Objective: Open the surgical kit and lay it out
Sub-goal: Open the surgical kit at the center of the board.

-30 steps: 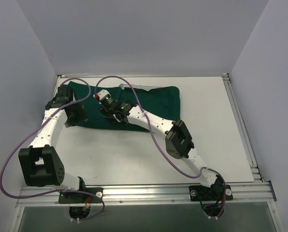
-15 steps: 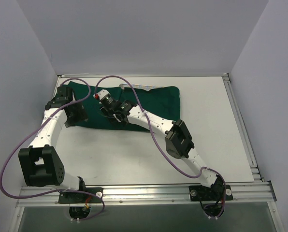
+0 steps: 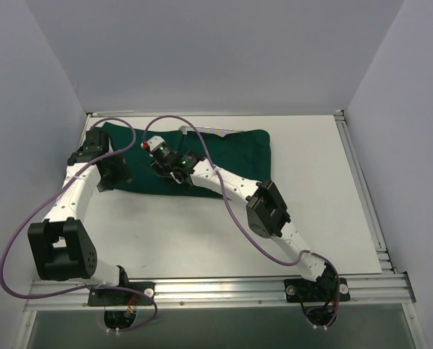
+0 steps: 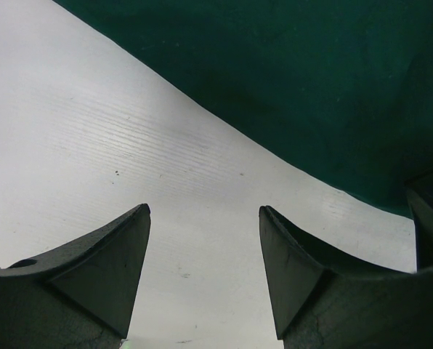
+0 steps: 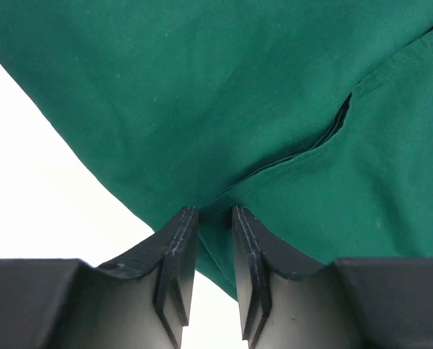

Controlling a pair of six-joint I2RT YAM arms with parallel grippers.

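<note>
The dark green drape (image 3: 231,154) lies folded at the far left of the table. It fills the right wrist view (image 5: 202,87) and the top right of the left wrist view (image 4: 311,80). A thin silver tray edge (image 3: 213,131) shows along its far side. No instruments show. My right gripper (image 3: 176,179) is down on the drape near its front edge. In the right wrist view (image 5: 214,212) the jaws stand nearly closed, with a fold of green cloth between them. My left gripper (image 3: 113,177) is open and empty over bare table (image 4: 203,211), beside the drape's left front edge.
White walls close in the table at the back and both sides. An aluminium rail (image 3: 216,289) runs along the near edge. Purple cables (image 3: 169,120) loop over the drape and both arms. Bare white table (image 3: 311,182) lies right of the drape.
My right arm's elbow has shifted slightly left and forward. The gripper stays on the drape's fold. My left arm has not moved.
</note>
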